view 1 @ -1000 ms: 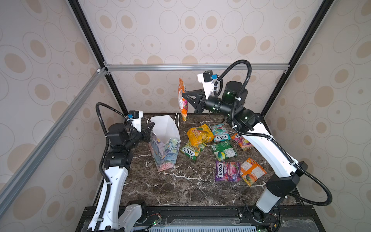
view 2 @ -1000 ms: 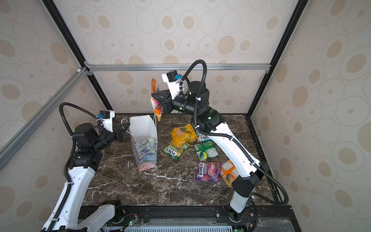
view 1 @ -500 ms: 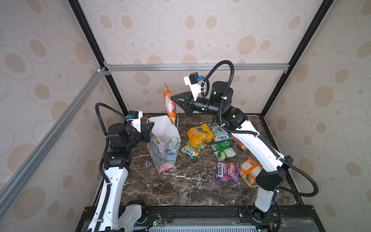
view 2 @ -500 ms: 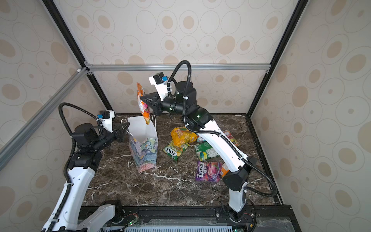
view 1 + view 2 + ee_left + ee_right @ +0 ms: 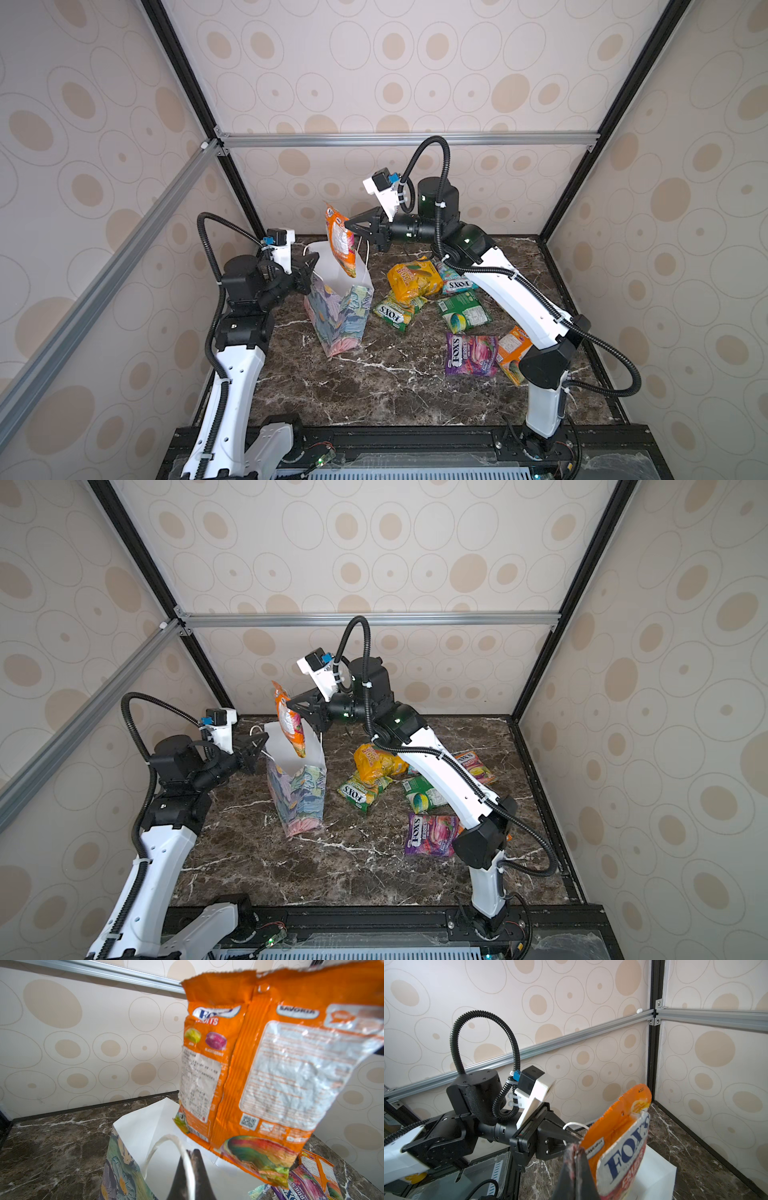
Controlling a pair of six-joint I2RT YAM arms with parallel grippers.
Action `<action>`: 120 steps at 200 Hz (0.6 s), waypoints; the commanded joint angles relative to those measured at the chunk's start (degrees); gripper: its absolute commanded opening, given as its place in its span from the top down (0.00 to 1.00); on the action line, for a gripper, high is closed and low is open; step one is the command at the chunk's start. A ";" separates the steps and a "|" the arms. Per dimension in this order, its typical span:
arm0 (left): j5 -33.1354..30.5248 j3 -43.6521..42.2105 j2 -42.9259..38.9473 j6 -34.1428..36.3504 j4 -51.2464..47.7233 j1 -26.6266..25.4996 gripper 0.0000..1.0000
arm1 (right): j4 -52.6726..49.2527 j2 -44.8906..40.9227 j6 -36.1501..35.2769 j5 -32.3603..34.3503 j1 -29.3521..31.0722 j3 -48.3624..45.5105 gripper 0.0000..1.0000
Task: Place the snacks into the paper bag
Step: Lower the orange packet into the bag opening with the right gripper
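Over the nine-o'clock paper bag (image 5: pixel 338 316), right end effector (image 5: pixel 348 226) clamps an orange packet (image 5: pixel 340 241), release likely next; left end effector (image 5: pixel 313 259) pinches the handle (image 5: pixel 166 1140).

Paper bag (image 5: pixel 338 309): set upright on the table (image 5: pixel 374 399).
Held packet (image 5: pixel 340 243): hung over the bag's mouth from the right gripper (image 5: pixel 346 227).
Left gripper (image 5: pixel 314 260): placed at the bag's left rim, on its cord handle (image 5: pixel 164 1142).
Loose packets (image 5: pixel 415 282): spread right of the bag.
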 commanded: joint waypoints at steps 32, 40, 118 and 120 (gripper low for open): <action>-0.05 0.20 -0.48 0.32 0.94 0.45 1.00 | 2.20 -0.56 -1.30 0.52 0.49 -3.34 1.00; -0.07 0.20 -0.55 0.44 0.88 0.44 1.00 | 2.36 -0.65 -1.35 1.20 0.47 -3.96 1.00; 0.06 0.25 -0.37 0.49 0.86 0.49 1.00 | 3.83 -0.86 -2.61 5.73 0.60 -8.35 1.00; 0.02 0.21 -0.31 0.49 0.86 0.50 1.00 | 3.75 -0.84 -2.68 5.75 0.60 -8.39 1.00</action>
